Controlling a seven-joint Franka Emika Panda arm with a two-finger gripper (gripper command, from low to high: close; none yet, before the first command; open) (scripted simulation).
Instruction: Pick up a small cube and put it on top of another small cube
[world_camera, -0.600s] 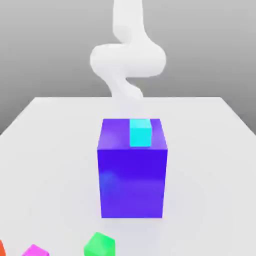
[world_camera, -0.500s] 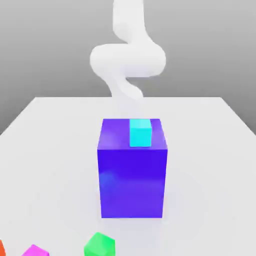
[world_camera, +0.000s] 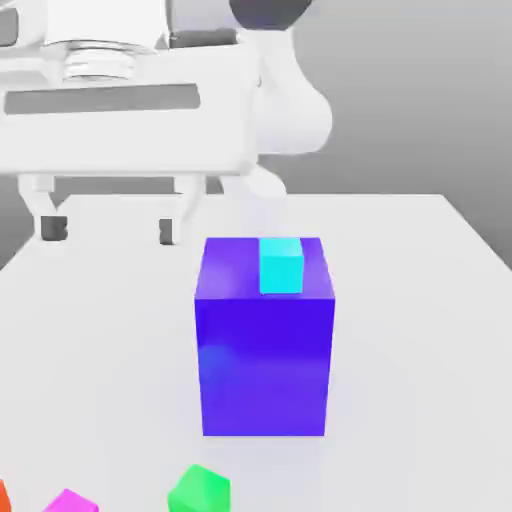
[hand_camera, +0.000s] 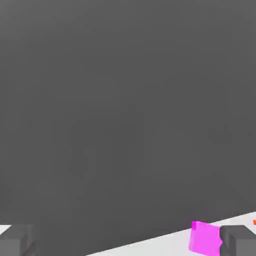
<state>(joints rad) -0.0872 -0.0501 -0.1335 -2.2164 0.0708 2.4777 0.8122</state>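
You've got a big blue-purple block upright on the white table, plus an orange-red obj., part cut off, at the exterior view's left.

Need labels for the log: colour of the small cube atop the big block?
Cyan, best in the exterior view.

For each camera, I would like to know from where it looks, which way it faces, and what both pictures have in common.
Exterior view: off the arm, facing it across the table; from which side is not on record. It looks slightly down at the big blue block with the cyan cube on top. The white arm and the open tool show.
Hand view: on the hand, looking out past both fingertips, which stand apart.
Shared: the tool's fingertips, the magenta cube and a bit of the red-orange thing.
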